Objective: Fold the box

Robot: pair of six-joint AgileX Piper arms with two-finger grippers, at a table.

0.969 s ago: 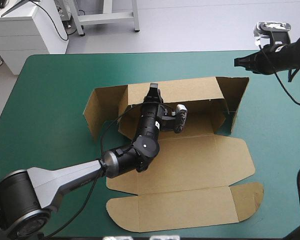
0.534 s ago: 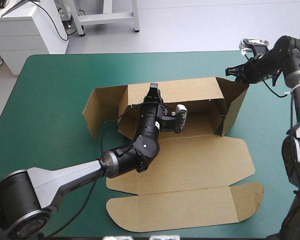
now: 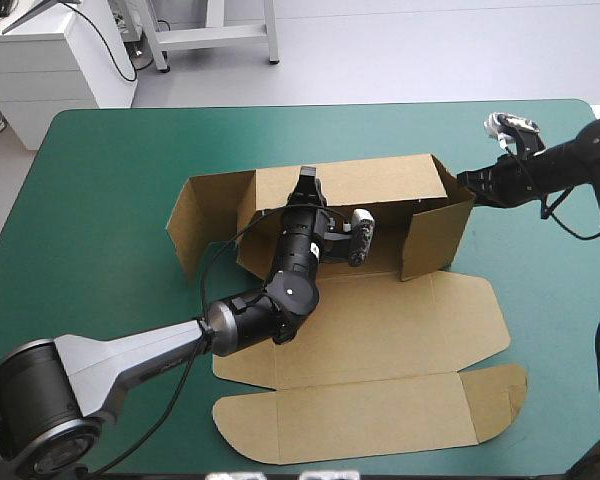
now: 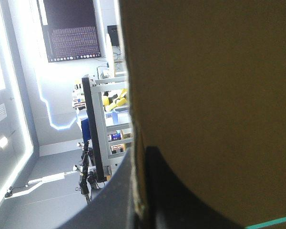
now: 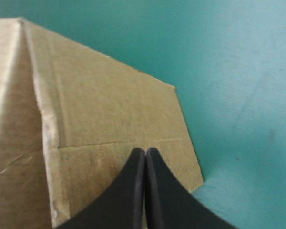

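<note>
The left hand [image 3: 307,182] is clamped on the front edge of the box's [image 3: 380,330] top panel, which juts forward from the rear wall. Its black fingers [image 4: 167,200] are all but together, one on each face of the brown board, and the sheet's edge runs up between them. The left arm reaches over the flat part of the box from the worktop's [image 3: 110,180] near left corner.

The right hand [image 3: 467,184] comes in from the right edge with its fingers closed together into one pointed arch, gripping nothing. Its tip sits at the outer face of the right flap [image 3: 435,235], close to the top corner where that flap meets the rear wall. As far as we can tell, the tip touches the board.

The box lies about the middle of the worktop, and its rear wall stands upright, roughly parallel to the far edge. The right flap is upright too, turned from the wall's right end toward the near edge, about square to the wall. The left flap [image 3: 185,225] also stands, but it is swung outward toward the left edge.

The rest of the sheet lies flat on the teal-green cover between the wall and the near edge. It ends in a long panel [image 3: 360,425] with rounded corners just short of the near edge.
</note>
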